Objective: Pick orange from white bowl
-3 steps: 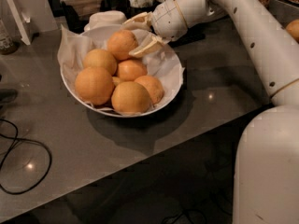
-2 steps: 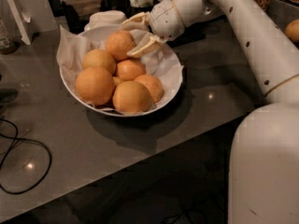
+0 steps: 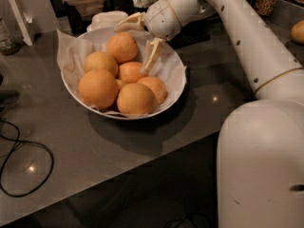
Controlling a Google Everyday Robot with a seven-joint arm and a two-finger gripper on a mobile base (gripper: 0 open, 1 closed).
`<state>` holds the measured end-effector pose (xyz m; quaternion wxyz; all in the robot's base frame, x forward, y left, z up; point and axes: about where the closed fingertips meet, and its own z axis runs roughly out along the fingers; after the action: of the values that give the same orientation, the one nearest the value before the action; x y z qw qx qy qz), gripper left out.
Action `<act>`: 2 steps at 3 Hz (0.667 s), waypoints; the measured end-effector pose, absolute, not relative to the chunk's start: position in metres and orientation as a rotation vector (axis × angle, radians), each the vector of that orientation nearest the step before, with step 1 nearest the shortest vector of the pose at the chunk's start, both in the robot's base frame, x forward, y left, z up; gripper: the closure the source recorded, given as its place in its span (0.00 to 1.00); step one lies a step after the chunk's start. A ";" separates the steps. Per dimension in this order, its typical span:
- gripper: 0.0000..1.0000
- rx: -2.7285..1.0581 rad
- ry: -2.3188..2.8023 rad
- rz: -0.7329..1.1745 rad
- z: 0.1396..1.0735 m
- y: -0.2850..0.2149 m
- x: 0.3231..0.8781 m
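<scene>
The white bowl (image 3: 176, 87), lined with crinkled white paper, sits on the dark grey table and holds several oranges. The rearmost orange (image 3: 121, 46) lies at the back of the bowl. My gripper (image 3: 134, 47) is open over the back of the bowl. One finger (image 3: 127, 22) is above and behind that orange, and the other finger (image 3: 152, 56) hangs down just to its right, next to the paper. Neither finger visibly holds anything. Other oranges lie lower in the bowl, such as the large front-left one (image 3: 98, 88).
A small white dish-like object (image 3: 108, 18) stands just behind the bowl. A lone orange (image 3: 298, 31) lies at the far right. A black cable (image 3: 26, 167) loops on the table at left. The table's front edge runs diagonally; my white base (image 3: 261, 165) is at the lower right.
The gripper has barely moved over the bowl's back. It has opened wide beside the rear orange. The oranges and bowl have not moved.
</scene>
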<state>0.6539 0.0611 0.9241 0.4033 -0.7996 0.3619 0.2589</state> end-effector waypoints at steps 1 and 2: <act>0.00 -2.058 0.893 0.690 0.915 0.078 0.659; 0.02 -2.086 0.866 0.708 0.911 0.093 0.664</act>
<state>0.6636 0.0928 0.9106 0.3775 -0.8161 0.3388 0.2770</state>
